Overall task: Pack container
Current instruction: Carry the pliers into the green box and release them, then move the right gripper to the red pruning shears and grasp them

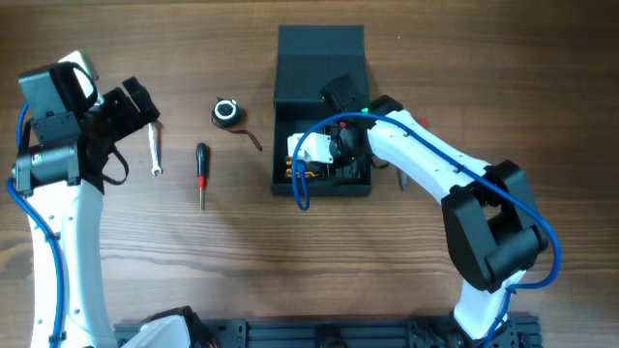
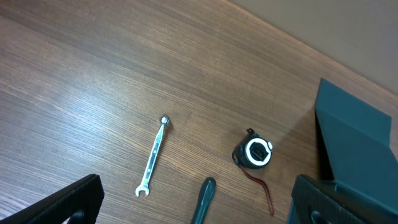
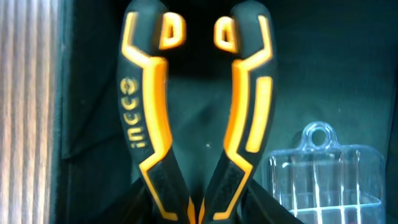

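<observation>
The dark teal container (image 1: 319, 60) stands open at the table's middle back, lid raised behind it. My right gripper (image 1: 337, 155) is down inside it, opening around black-and-orange pliers (image 3: 149, 124) near their pivot; my fingertips (image 3: 199, 208) flank the handles. A clear plastic case (image 3: 323, 171) lies on the container floor (image 3: 373, 74) beside the pliers. My left gripper (image 1: 135, 104) is open and empty above the left of the table, and the left wrist view (image 2: 199, 204) shows its fingers wide apart. The container's corner shows in that view (image 2: 357, 146).
On the table left of the container lie a silver wrench (image 1: 154, 150) (image 2: 153, 155), a black-and-red screwdriver (image 1: 201, 174) (image 2: 203, 198) and a round tape measure (image 1: 227, 111) (image 2: 253, 153) with a red strap. A small dark tool (image 1: 402, 180) lies right of the container, partly under my right arm.
</observation>
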Controlling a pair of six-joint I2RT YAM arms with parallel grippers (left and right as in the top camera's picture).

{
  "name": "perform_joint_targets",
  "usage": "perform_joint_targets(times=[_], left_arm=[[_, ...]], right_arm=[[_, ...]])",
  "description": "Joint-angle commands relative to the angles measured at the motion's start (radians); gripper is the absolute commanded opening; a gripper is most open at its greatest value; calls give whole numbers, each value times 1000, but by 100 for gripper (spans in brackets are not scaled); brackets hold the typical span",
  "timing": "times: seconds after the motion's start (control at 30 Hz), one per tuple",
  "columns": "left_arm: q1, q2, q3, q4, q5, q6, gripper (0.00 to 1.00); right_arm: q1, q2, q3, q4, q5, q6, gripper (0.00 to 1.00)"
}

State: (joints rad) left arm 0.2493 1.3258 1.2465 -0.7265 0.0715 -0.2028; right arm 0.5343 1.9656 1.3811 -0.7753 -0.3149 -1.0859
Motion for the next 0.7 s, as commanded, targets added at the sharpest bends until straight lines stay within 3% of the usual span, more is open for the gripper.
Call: perform_joint_targets(times=[0.0, 0.1, 0.17, 0.3, 0.4, 0.47, 0.5, 0.67], left_arm=[[5, 5, 24, 0, -10, 16, 100], [5, 5, 24, 0, -10, 16, 100], [5, 5, 24, 0, -10, 16, 100], [5, 5, 24, 0, -10, 16, 100], [5, 5, 24, 0, -10, 16, 100], [5, 5, 24, 0, -10, 16, 100], [5, 5, 24, 0, -10, 16, 100], [5, 5, 24, 0, -10, 16, 100]], right_arm=[[3, -7, 26, 19, 99, 53, 57], [3, -21, 29, 29, 133, 126, 61], [3, -37, 41, 26, 135, 146, 58], [2, -102, 122, 27, 164, 326, 54], [-11, -182, 218, 29, 264, 540, 57], [-56, -261, 286, 33, 408, 732, 63], [-71, -279, 289, 35, 429, 760, 66], [-285, -331, 287, -46, 454, 1159, 72]])
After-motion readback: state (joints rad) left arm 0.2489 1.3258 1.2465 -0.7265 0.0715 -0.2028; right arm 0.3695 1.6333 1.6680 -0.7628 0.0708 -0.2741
